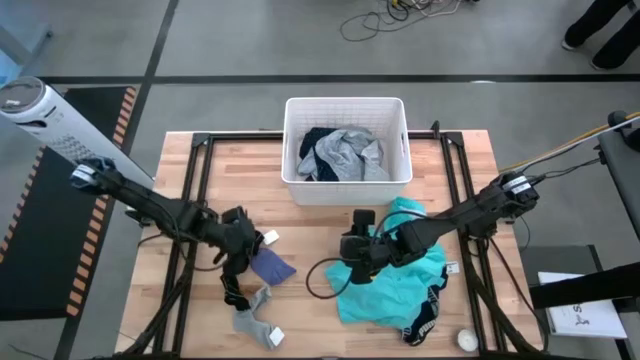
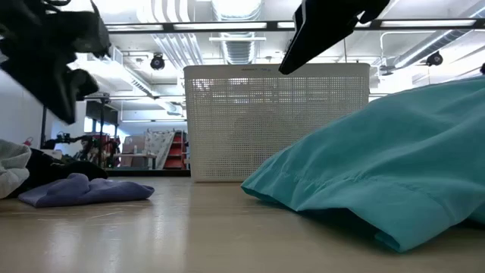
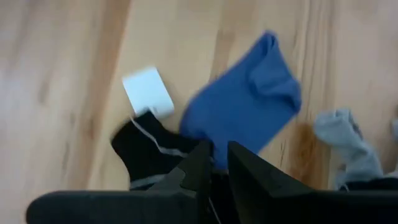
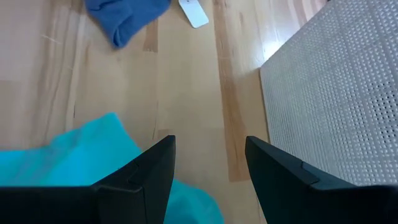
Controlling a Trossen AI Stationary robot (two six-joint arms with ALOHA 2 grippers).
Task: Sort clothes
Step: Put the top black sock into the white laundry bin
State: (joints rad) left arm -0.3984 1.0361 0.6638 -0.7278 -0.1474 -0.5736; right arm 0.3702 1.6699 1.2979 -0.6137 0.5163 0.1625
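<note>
My left gripper (image 1: 238,240) is low over the table's left half, nearly shut above a black sock (image 3: 148,157) with a white tag (image 3: 148,92). A small blue-purple cloth (image 1: 270,266) lies flat beside it; it also shows in the left wrist view (image 3: 245,106). A grey sock (image 1: 255,320) lies near the front edge. My right gripper (image 1: 356,248) is open over the left edge of the bright teal garment (image 1: 395,285), which lies spread on the table. Wood shows between its fingers (image 4: 208,168). Navy and grey clothes (image 1: 345,152) lie in the white basket (image 1: 346,188). My left gripper holds nothing; the black sock lies on the table below its fingers. The sock reaches away from the fingers, with the tag at its far end.
The white ribbed basket stands at the far middle of the table, close to my right gripper (image 4: 336,93). A small white ball (image 1: 466,340) lies at the front right. Black frame rails run along the table on both sides. Bare wood lies between the blue-purple cloth and the teal garment.
</note>
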